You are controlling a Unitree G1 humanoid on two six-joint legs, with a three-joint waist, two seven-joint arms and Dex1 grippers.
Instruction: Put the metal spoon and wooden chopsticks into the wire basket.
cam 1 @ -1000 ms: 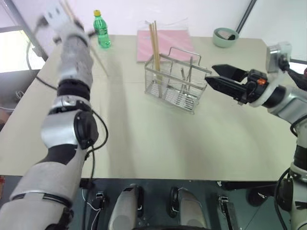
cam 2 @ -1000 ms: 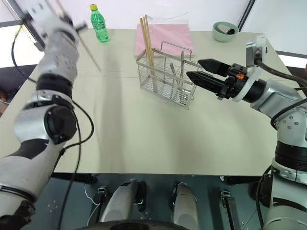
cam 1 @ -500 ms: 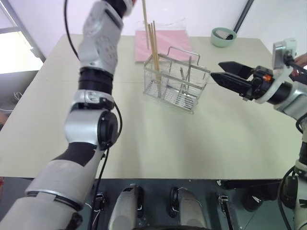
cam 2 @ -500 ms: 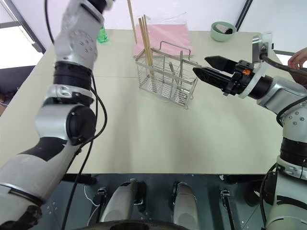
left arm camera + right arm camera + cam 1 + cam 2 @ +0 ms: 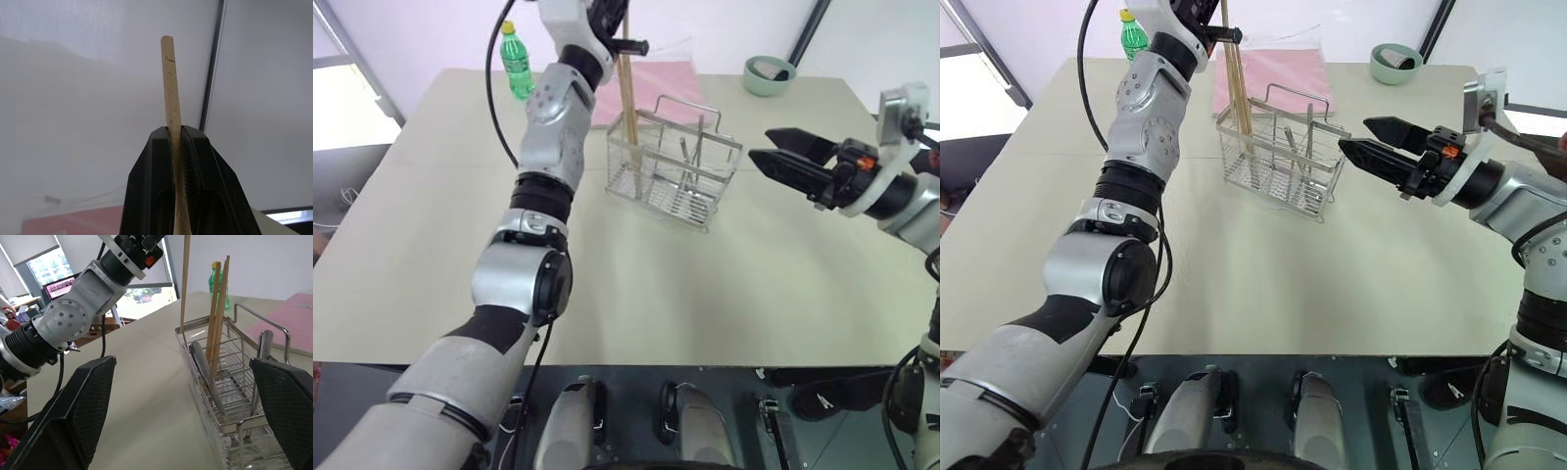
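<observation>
The wire basket (image 5: 671, 181) stands mid-table with two wooden chopsticks (image 5: 216, 308) upright in its left end and a metal spoon (image 5: 205, 377) leaning inside. High over that end, my left gripper (image 5: 174, 129) is shut on another wooden chopstick (image 5: 185, 284), which hangs nearly upright. Its lower tip is level with the basket's rim; I cannot tell whether it is inside. My right gripper (image 5: 761, 145) is open and empty. It hovers just right of the basket and points at it.
A green bottle (image 5: 518, 61) stands at the far left of the table. A pink mat (image 5: 656, 80) lies behind the basket, and a pale green bowl (image 5: 769, 74) sits at the far right corner. Bare tabletop (image 5: 705, 284) stretches toward me.
My left arm has swung from the far left of the table to above the basket's left end, carrying the chopstick, which now hangs nearly upright. The right gripper has stayed put.
</observation>
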